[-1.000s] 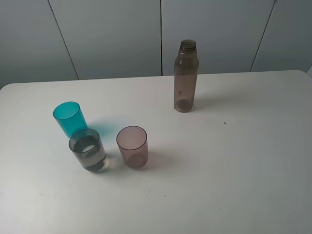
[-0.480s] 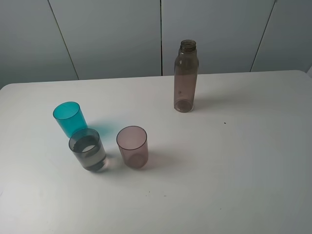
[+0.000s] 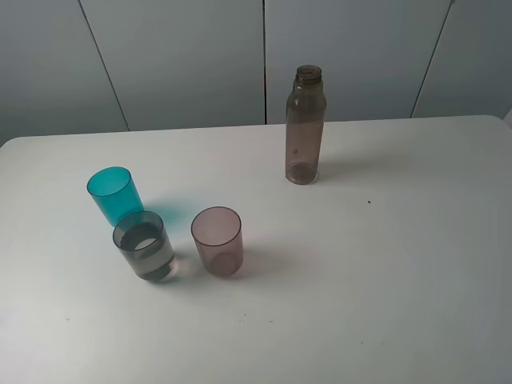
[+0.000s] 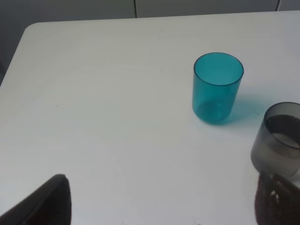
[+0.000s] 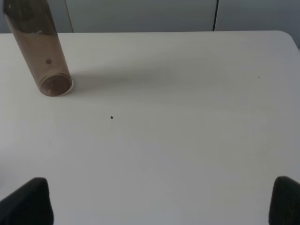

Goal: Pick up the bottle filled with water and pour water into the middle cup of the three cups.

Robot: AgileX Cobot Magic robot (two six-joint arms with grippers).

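White bench point(image 3: 384, 280) holds the bottle point(image 3: 305, 126), upright, well apart from the middle cup point(image 3: 144, 246), already part-filled. Both hands wide open, empty. Pouring looks done; only checking remains.

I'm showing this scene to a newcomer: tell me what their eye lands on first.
The teal cup stands out brightest, on the table's left side. Just in front of it sits the grey cup, already holding water, with the pinkish cup beside it. The tall brown bottle stands upright and alone near the far edge.
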